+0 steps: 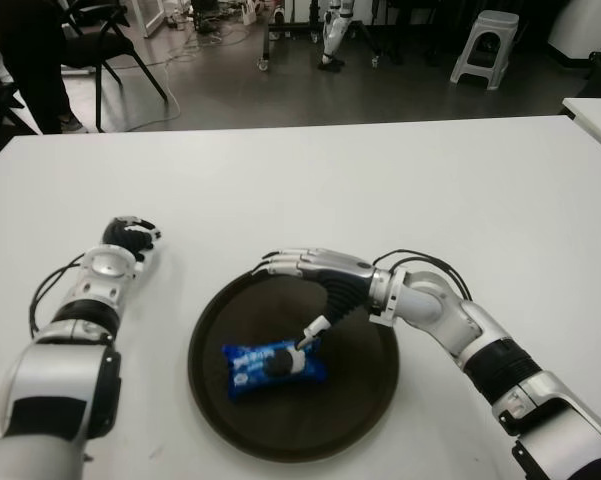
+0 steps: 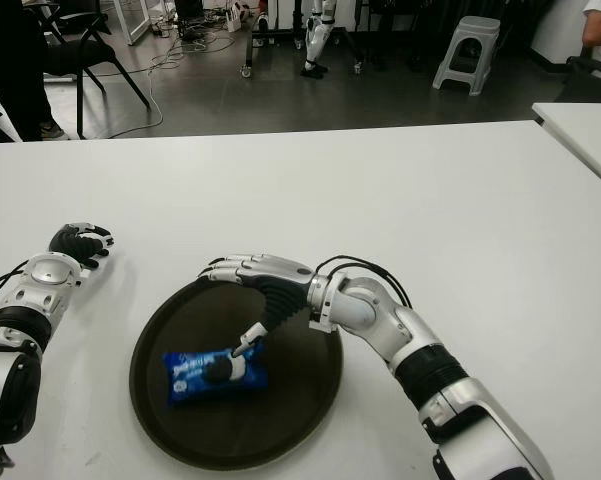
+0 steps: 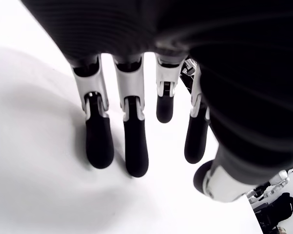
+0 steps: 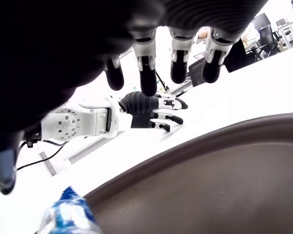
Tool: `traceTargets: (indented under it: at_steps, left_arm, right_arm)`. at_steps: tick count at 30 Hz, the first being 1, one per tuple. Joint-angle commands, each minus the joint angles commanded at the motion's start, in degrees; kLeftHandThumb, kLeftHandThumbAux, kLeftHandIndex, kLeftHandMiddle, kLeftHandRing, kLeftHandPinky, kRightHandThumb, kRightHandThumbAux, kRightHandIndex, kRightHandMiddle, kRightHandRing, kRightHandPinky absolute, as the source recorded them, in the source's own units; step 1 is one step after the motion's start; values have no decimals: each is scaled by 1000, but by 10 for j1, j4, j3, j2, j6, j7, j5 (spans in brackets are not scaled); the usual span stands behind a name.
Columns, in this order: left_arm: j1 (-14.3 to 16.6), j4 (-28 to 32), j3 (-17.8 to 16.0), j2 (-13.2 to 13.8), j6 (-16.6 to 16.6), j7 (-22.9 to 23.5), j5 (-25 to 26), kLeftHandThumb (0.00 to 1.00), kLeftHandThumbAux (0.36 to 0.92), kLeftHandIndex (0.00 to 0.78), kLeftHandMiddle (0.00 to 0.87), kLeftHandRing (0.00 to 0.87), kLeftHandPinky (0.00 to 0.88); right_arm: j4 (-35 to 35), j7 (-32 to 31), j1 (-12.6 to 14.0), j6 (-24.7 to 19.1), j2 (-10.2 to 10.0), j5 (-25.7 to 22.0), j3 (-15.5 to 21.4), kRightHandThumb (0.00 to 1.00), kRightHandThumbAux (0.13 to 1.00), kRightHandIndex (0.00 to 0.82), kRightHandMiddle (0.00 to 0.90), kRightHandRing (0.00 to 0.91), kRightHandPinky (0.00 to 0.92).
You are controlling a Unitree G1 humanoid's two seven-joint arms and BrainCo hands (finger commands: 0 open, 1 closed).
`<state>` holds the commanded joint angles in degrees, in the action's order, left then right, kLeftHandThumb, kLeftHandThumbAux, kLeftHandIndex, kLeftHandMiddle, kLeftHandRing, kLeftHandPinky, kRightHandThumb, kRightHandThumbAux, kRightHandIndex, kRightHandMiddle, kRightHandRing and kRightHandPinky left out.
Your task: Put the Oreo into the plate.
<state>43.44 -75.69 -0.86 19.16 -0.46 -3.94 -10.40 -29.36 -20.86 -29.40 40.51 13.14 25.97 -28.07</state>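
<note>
White and broad, the desk [image 1: 400,190] fills most of the head views, and beyond its far edge lies a grey floor with a black chair [image 1: 105,40], loose cables and a pale plastic stool [image 1: 485,45]. Near the front of the desk sits a round, dark brown plate [image 1: 365,400] with a low raised rim. On the plate, toward its left half, lies the Oreo [image 1: 272,368], a blue packet with a cookie pictured on its wrapper, lying flat. The right hand [image 1: 315,285] reaches in from the right and hangs over the plate's far part, palm down, its four fingers [image 4: 147,68] stretched out and spread toward the left; its thumb [image 1: 313,332] points down and its tip meets or nearly meets the packet's right end, though contact cannot be settled. That hand is open and grips nothing. The left hand [image 1: 130,238] shows on the desk well to the left of the plate, fingers [image 3: 135,146] extended with their tips down at the white surface, holding nothing.
</note>
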Motion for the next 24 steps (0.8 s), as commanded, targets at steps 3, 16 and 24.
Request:
traceTargets:
  at_steps: [3, 16, 24]
  left_arm:
    - [0, 0, 0, 0, 0, -1, 0, 670, 730, 397, 114, 133, 134]
    - [-1, -1, 3, 0, -2, -3, -3, 669, 729, 397, 115, 140, 158]
    - [0, 0, 1, -1, 0, -5, -1, 669, 728, 397, 125, 151, 168]
  right_arm:
    - [-1, 1, -1, 0, -1, 1, 0, 0, 505, 0, 0, 0, 0]
    - [-59, 52, -44, -8, 10, 32, 17, 0, 505, 0, 0, 0, 0]
    - [-149, 143, -92, -22, 22, 45, 51, 19, 545, 0, 0, 0, 0]
